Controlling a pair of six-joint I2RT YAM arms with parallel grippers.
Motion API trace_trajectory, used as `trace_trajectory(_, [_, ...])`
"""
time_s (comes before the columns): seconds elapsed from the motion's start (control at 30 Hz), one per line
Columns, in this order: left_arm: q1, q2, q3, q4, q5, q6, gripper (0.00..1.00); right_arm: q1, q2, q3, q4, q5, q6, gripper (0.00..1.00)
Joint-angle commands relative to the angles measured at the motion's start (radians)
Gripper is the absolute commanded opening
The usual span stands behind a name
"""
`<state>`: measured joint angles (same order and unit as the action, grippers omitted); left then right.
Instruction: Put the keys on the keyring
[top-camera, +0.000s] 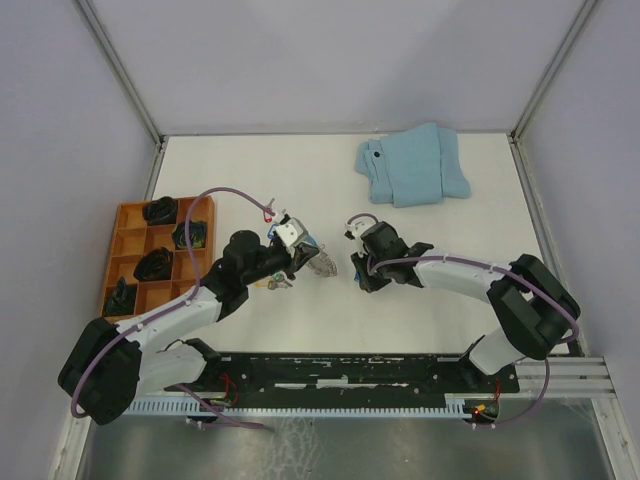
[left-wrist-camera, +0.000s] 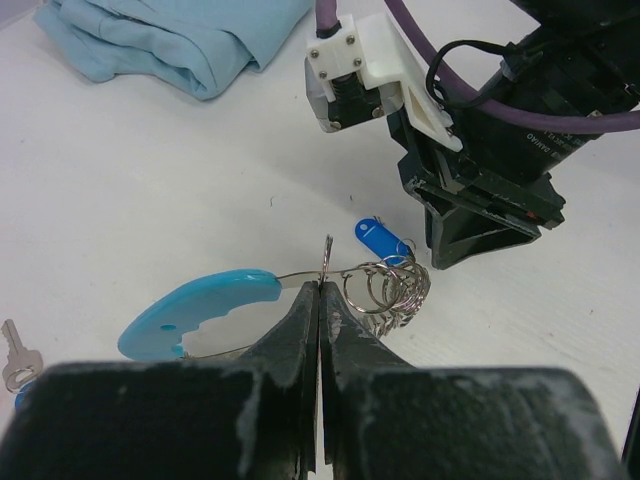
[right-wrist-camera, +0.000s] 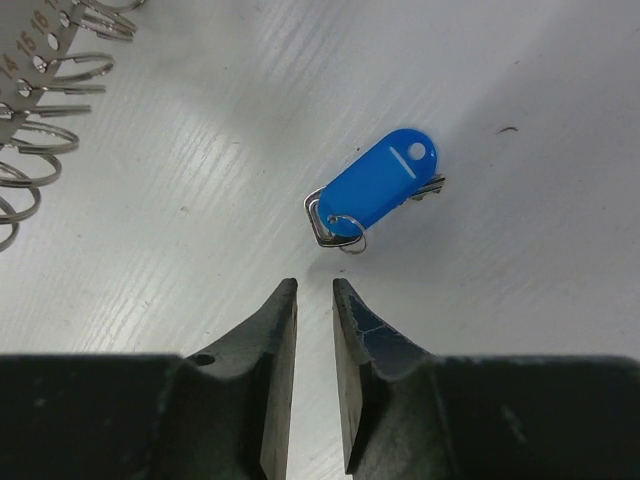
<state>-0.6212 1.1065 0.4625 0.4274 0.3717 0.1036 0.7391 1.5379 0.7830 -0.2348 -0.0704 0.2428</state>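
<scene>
Keyring first: your left tool has its jaws pinched fully together on the thin wire, right where it leaves the bright blue curved piece. From that tool's camera the blue piece hangs off to the left of the fingertips. A bunch of small wire loops sits crowded together just to the right of them. The keyring is lifted off the table. Your right tool is only cracked to a narrow slit, with nothing between the jaws. It points down at the blue-tagged key, which lies flat on the table just ahead of its tips and a touch to the right, not touching them. The tag lies over most of the metal, and the key's little split ring is at the end nearest that tool. The same loops peek in at the far upper left of the right tool's view, apart from the key. Seen from the left tool, that key lies just past the loops, between them and the right tool. A second key, silver with a blue tag, lies on the table low at the left tool's left side. Folded light-blue cloth is way out ahead of both tools. The orange tray with dark bits in its compartments sits off beside the left arm.
</scene>
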Motion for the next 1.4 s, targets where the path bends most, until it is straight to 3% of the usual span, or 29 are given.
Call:
trace_trajectory(0.0, [0.000, -0.029, 0.004, 0.074, 0.004, 0.034, 0.03, -0.019, -0.021, 0.080, -0.048, -0.029, -0.022, 0.31])
trace_trajectory(0.3, [0.002, -0.033, 0.003, 0.070, 0.001, 0.037, 0.03, -0.029, 0.015, 0.149, -0.115, 0.006, 0.062, 0.39])
trace_trajectory(0.83, [0.001, -0.032, 0.003, 0.066, 0.006, 0.039, 0.03, -0.090, 0.133, 0.185, -0.074, -0.127, -0.023, 0.42])
trace_trajectory(1.37, [0.001, -0.031, 0.004, 0.066, 0.009, 0.039, 0.03, -0.091, 0.107, 0.199, -0.109, -0.197, -0.036, 0.23])
